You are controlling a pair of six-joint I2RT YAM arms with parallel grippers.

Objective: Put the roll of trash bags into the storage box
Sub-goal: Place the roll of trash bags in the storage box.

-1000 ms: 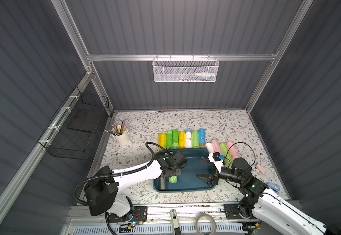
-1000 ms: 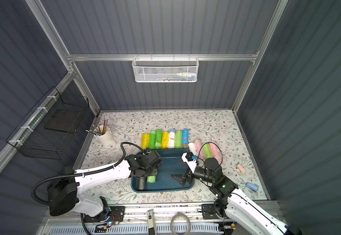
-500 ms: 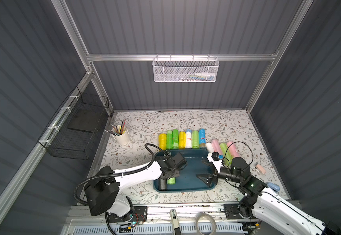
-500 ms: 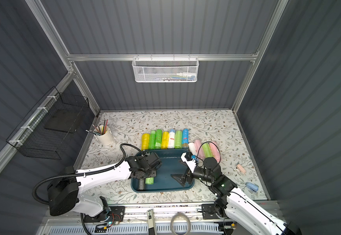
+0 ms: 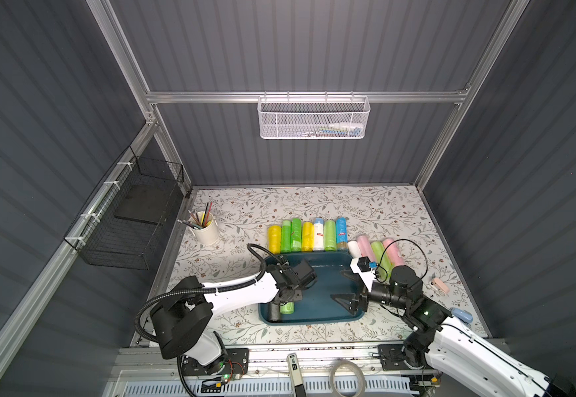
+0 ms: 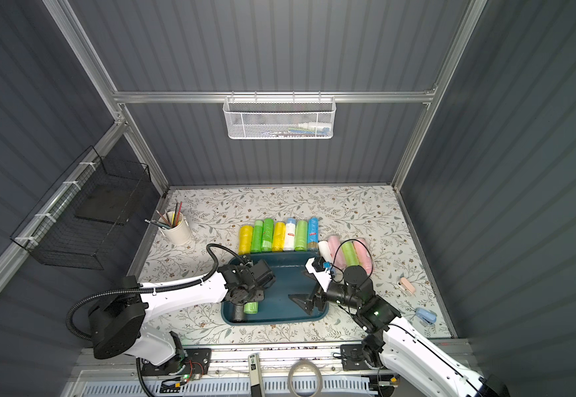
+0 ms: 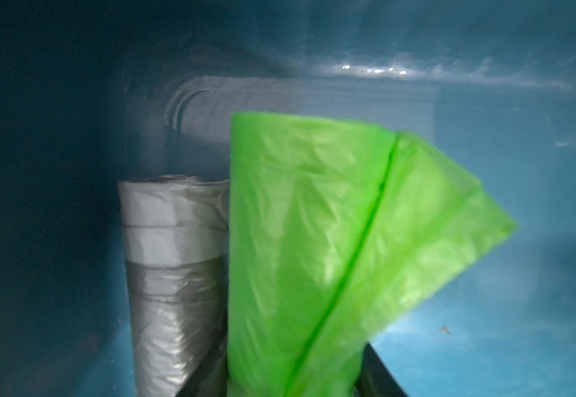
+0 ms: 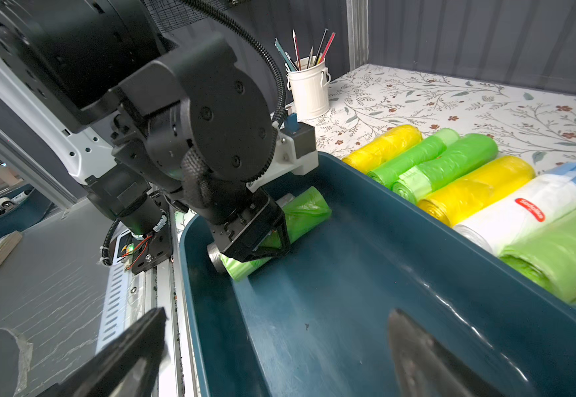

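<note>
Red label (image 8: pixel 530 209) on white roll (image 8: pixel 496 225), wording illegible

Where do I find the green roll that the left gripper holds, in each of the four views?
Top view: the green roll is in the storage box, at its near corner on the robot's left.
Top view: the same corner.
Left wrist: large and close, over the box floor.
Right wrist: the roll sits in the left gripper.
Shared landmark: the grey roll beside it.
</note>
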